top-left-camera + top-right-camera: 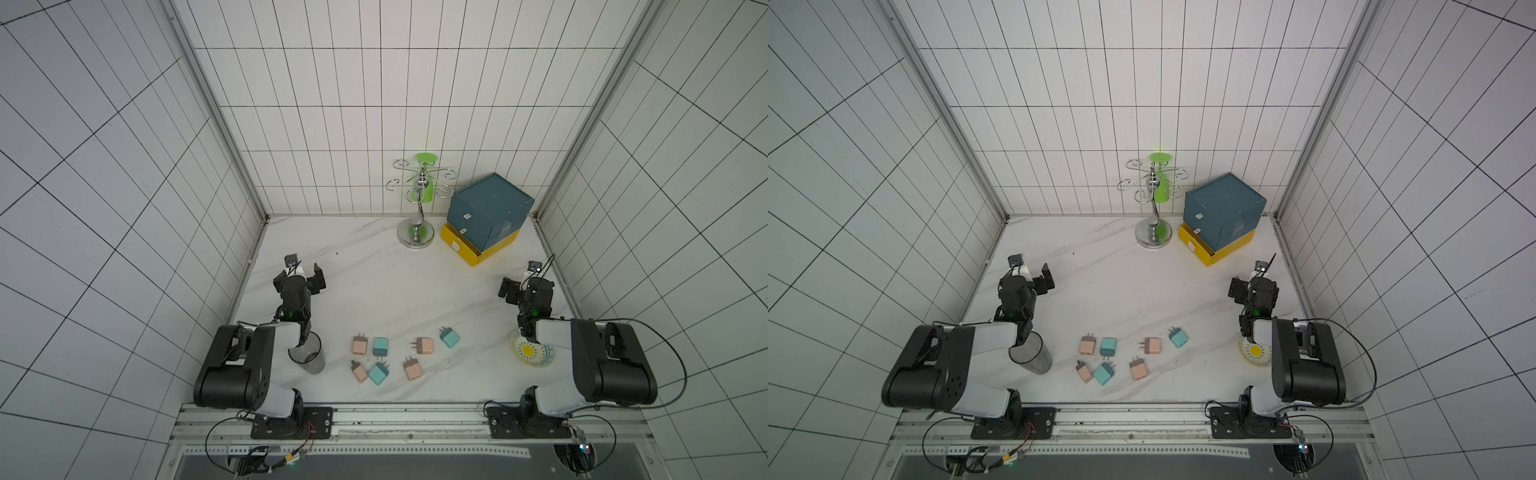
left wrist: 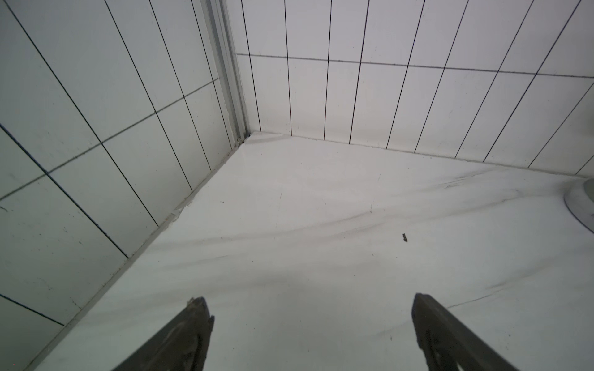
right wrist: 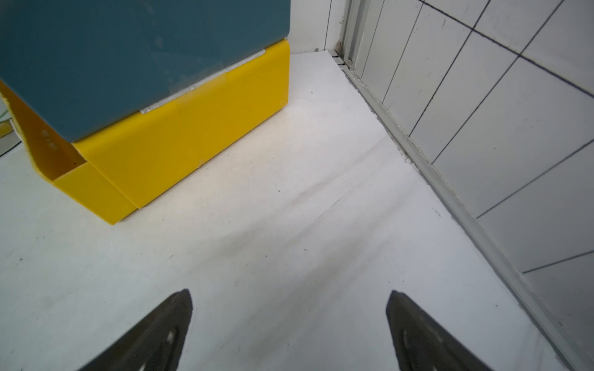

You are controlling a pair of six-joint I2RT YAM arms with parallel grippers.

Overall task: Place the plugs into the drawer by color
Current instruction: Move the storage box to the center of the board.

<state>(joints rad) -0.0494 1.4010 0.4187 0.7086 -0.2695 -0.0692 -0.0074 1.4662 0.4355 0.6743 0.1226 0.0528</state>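
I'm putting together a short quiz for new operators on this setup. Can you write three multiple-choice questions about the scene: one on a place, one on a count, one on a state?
1. Where on the table do the plugs lie?
A. At the far end
B. At the near end, closest to the robot
C. Hard against the left side

2. How many teal plugs are there?
A. Three
B. Two
C. Five

3. How do the left gripper and the right gripper stand?
A. Both shut on plugs
B. Both open and empty
C. One open, one shut

Answers:
1 B: both top views show all seven at the near end.
2 A: three are teal, lying among four peach-pink plugs.
3 B: each wrist view shows the fingers spread with nothing between them.
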